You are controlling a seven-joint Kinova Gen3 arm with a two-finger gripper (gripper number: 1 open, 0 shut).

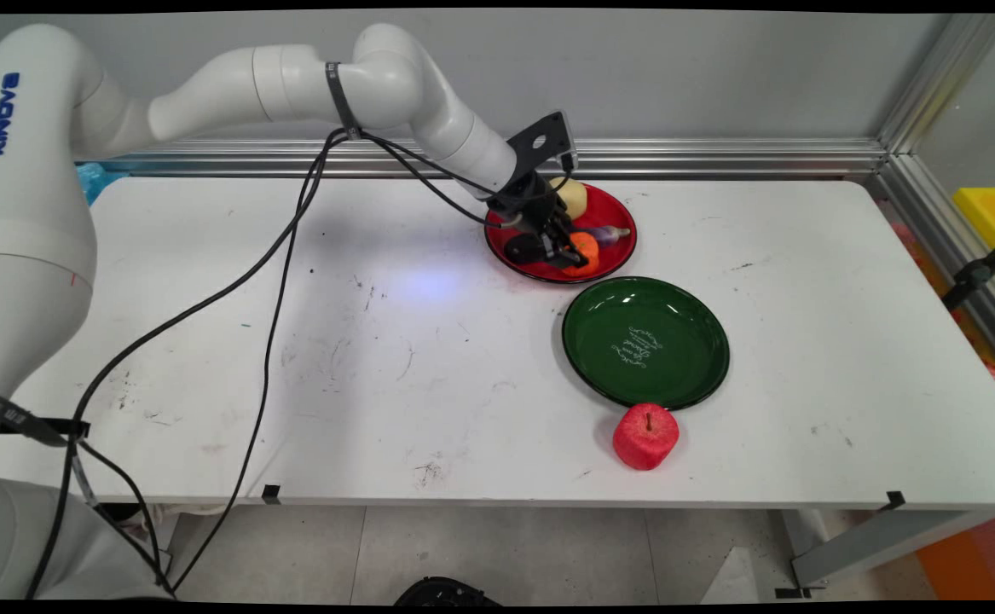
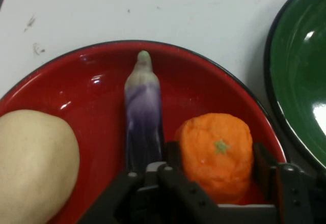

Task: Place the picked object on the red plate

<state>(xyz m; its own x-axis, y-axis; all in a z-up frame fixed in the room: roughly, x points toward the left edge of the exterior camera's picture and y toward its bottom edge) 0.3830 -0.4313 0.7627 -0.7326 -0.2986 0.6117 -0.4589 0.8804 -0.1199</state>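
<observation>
My gripper (image 1: 574, 253) is down in the red plate (image 1: 521, 263) at the back of the table, its two fingers pressed against either side of a small orange (image 1: 587, 246). In the hand view the orange (image 2: 219, 147) fills the gap between the fingers, and the gripper (image 2: 216, 155) is shut on it while it rests on the red plate (image 2: 204, 79). A purple eggplant (image 2: 143, 112) lies just beside the orange, and a pale yellow fruit (image 2: 30, 163) sits further along. The main view shows the eggplant (image 1: 613, 234) and the pale fruit (image 1: 573, 197) too.
A green plate (image 1: 685, 375) with white lettering lies in front of the red one, its rim (image 2: 300, 81) also in the hand view. A red apple (image 1: 645, 436) stands near the table's front edge. Black cables hang from the arm over the left half.
</observation>
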